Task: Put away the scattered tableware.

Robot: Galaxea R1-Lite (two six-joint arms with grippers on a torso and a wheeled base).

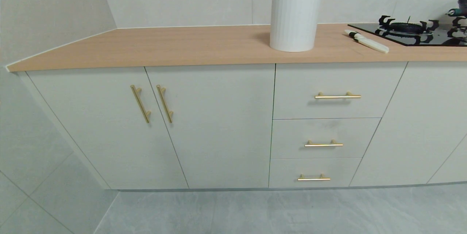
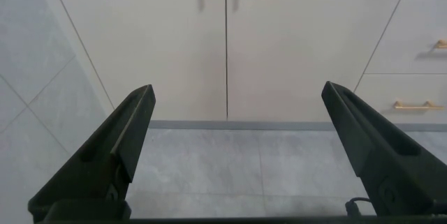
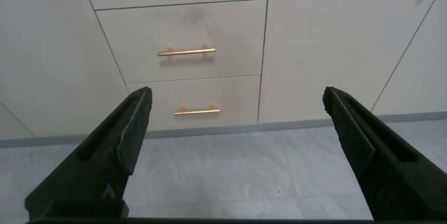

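Upper right of the head frame, we saw the knife (image 1: 366, 41) lying flat on the wooden countertop (image 1: 164, 46), between the upright white ribbed container (image 1: 296, 13) and the gas hob (image 1: 412, 31), just beside the hob. Our left gripper (image 2: 237, 93) was spread wide, holding nothing, facing the cabinet doors (image 2: 293, 42). Our right gripper (image 3: 237, 95) was equally wide, empty, facing the lower drawers (image 3: 185, 39).

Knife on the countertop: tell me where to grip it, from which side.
Probably from above: the knife lies flat on the countertop, slanted beside the hob. Close the right end effector across its narrow width near mid-length; which end is the handle is hard to tell.
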